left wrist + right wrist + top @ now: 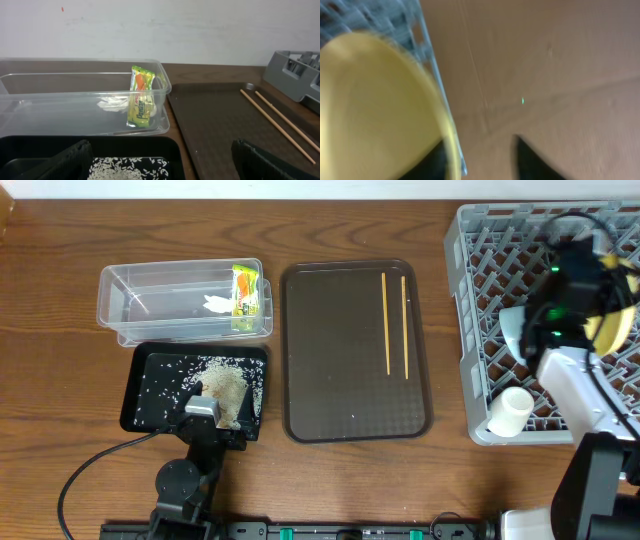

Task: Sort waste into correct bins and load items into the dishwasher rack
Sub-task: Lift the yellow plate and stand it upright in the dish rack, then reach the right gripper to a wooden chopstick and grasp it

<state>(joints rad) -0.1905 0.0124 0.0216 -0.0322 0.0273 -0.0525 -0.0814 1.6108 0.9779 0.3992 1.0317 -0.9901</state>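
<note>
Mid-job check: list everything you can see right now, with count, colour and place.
table: one, brown wood
rack: one, grey, right side
plate: one, pale yellow, at the rack, under the right arm
cup: one, white, rack's near left corner
bowl: one, pale, in rack, partly hidden
brown tray: one, centre
chopsticks: two, wooden, side by side on brown tray
tub: one, clear, far left
wrapper: one, green-yellow-orange, in tub
tissue: one, white, in tub beside wrapper
black tray: one, in front of tub
rice: loose, off-white, in black tray
left end effector: open, over black tray
right end effector: open, at plate's rim
</note>
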